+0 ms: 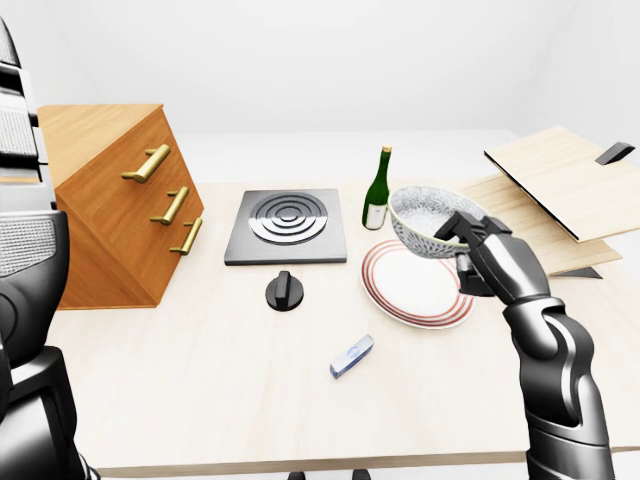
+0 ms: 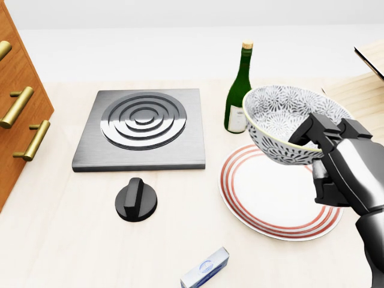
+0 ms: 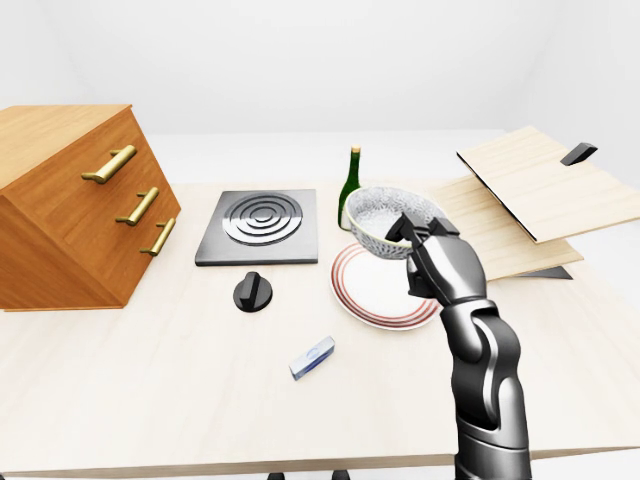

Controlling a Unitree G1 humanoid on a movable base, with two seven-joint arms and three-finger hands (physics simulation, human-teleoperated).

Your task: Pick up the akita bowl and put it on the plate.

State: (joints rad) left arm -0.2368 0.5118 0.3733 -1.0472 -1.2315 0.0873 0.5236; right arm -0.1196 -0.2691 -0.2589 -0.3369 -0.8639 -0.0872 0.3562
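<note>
Right robot hand (image 2: 336, 162) is clamping the bowl (image 2: 288, 120) by its rim at 3 o'clock, holding it tilted above the plate (image 2: 264, 198). Risk: bottle (image 2: 239, 90) is standing near at 11 o'clock; a leftward drift while lowering could be knocking it over.

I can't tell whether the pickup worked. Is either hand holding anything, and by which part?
Yes. The right hand holds the akita bowl by its right rim and side wall, lifted above the plate. The left hand is empty.
</note>
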